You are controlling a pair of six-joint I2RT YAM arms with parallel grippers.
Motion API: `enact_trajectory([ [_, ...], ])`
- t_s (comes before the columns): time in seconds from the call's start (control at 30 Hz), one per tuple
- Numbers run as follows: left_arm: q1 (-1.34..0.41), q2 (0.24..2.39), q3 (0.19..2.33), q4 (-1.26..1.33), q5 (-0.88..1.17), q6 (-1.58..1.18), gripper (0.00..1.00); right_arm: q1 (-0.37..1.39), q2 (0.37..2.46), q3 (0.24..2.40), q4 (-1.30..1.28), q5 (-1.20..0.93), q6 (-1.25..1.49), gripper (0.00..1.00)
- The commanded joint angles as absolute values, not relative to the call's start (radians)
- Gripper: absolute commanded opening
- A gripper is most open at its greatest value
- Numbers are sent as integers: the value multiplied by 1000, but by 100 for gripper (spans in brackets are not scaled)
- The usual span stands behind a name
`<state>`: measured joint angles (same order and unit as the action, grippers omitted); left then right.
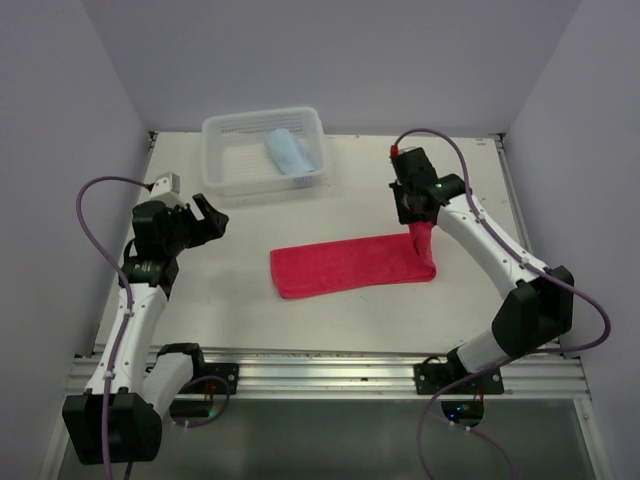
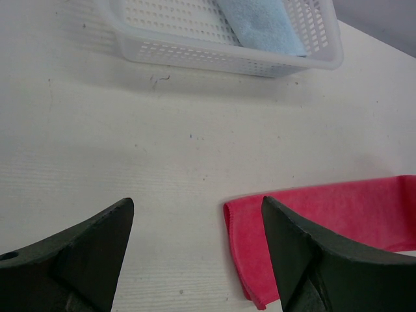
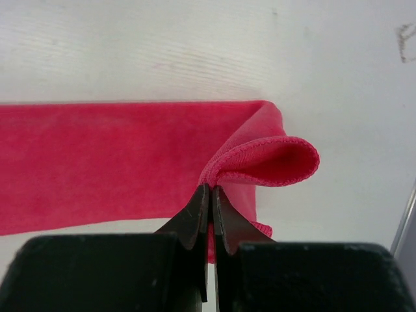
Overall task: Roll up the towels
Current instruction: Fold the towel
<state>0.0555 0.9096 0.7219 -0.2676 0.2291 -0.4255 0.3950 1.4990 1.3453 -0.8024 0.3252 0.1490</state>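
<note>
Top external: red towel (image 1: 350,265) lies mid-table, long axis L-R. My right gripper (image 1: 418,228) is clamped on its right end, edge lifted, so I reckon the roll goes leftward; left gripper (image 1: 213,217) hangs wide, well apart. Blue towel (image 1: 288,152) sits in basket (image 1: 215,125).

first towel (image 1: 289,152) in basket (image 1: 262,186), at back, slightly left of centre | second towel (image 1: 345,265) on table (image 1: 230,300) centre, before basket, rightward
</note>
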Motion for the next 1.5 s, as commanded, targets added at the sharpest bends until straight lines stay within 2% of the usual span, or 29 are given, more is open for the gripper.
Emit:
enact_trajectory([
  [0.0,48,894,718,-219,245,-410,84,512,1561,1457,-905,314,187,0],
  [0.2,48,894,716,-219,245,-410,84,663,1661,1588,-930,287,265,0],
  [0.67,49,891,715,-219,253,-411,84,945,2110,2075,-1098,265,311,0],
  [1.47,43,884,709,-216,258,-411,84,1000,2189,2200,-1128,221,356,0],
])
